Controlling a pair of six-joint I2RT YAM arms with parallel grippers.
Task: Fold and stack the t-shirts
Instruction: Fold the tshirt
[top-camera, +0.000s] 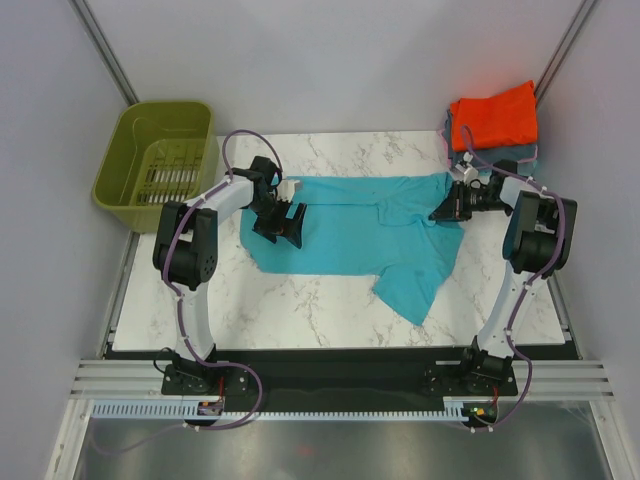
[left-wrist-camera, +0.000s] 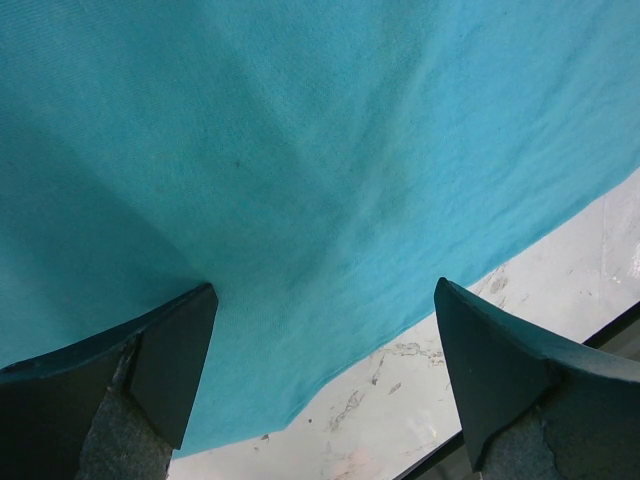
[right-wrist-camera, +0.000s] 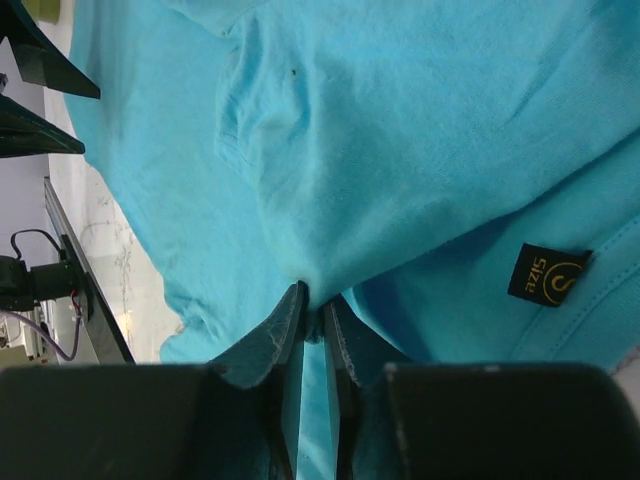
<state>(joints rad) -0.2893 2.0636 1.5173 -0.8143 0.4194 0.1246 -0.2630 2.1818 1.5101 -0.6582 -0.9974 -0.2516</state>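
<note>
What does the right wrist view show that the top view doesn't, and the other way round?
Only the right wrist view: a black label on the teal shirt, and the right claw pinching a ridge of that cloth between nearly closed fingers. Only the top view: the orange shirt lying on a grey-blue shirt at the far right. Both: the green basket beside the table's far left corner, the teal shirt spread on the marble table, and the open left claw over its other side.
</note>
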